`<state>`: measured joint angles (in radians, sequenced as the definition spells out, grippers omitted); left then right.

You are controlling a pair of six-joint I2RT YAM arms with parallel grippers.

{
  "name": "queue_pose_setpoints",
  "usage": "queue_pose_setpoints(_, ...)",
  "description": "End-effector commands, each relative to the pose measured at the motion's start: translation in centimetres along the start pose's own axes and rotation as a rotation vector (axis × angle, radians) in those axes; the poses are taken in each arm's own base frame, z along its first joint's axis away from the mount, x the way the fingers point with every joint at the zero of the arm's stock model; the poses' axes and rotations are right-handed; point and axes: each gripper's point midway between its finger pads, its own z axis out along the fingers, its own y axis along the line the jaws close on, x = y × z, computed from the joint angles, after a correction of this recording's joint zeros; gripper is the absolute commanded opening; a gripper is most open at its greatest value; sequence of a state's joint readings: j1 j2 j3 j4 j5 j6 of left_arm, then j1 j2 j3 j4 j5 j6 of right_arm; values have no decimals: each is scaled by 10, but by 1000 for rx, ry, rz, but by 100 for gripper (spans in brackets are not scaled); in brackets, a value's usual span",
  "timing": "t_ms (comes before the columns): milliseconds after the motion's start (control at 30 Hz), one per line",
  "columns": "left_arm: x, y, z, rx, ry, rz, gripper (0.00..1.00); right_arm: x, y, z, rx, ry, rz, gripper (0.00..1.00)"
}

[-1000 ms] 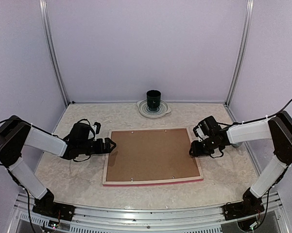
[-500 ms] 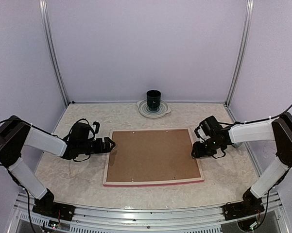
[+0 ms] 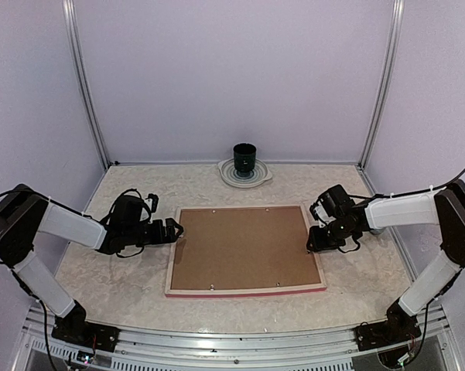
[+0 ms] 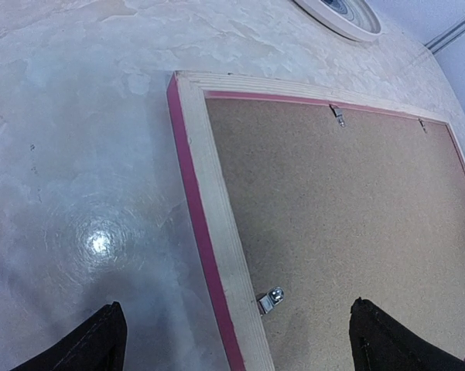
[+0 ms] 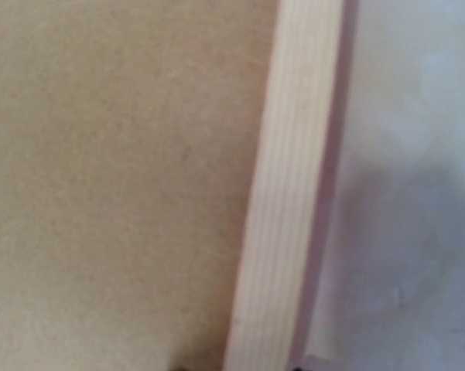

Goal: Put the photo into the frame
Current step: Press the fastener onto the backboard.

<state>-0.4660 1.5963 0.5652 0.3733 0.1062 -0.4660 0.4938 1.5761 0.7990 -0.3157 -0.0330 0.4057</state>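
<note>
The frame [image 3: 184, 255] lies face down on the table, its pale wood back up and a pink edge [image 4: 193, 224] along its sides. A brown backing board [image 3: 244, 247] fills it. The photo is hidden. My left gripper [image 3: 173, 229] is open, its black fingertips [image 4: 100, 340] spread wide over the frame's left rim [image 4: 217, 232]. My right gripper [image 3: 310, 241] is low over the right rim [image 5: 286, 193]. Only its two dark tips show at the bottom of the right wrist view, a narrow gap apart, one on each side of the rim; I count it open.
A dark cup [image 3: 244, 157] stands on a white plate [image 3: 261, 178] at the back middle. Small metal clips [image 4: 271, 299] hold the backing board along the frame's inner edge. Side walls and metal posts close in the table.
The right gripper's jaws have narrowed over the right rim. The frame has shifted slightly to the right. The left arm has stayed still.
</note>
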Motion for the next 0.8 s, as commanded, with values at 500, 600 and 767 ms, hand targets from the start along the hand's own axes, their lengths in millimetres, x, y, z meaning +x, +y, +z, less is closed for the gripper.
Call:
queue_pose_setpoints(500,-7,-2,-6,0,-32,-1,99,18,-13,5,61,58,-19,34)
queue_pose_setpoints(600,-7,1,-7,-15,-34,-2,99,8,-12,-6,66,39,-20,34)
queue_pose_setpoints(767,-10,5,-10,-41,-47,-3,99,9,-13,-10,80,58,-34,34)
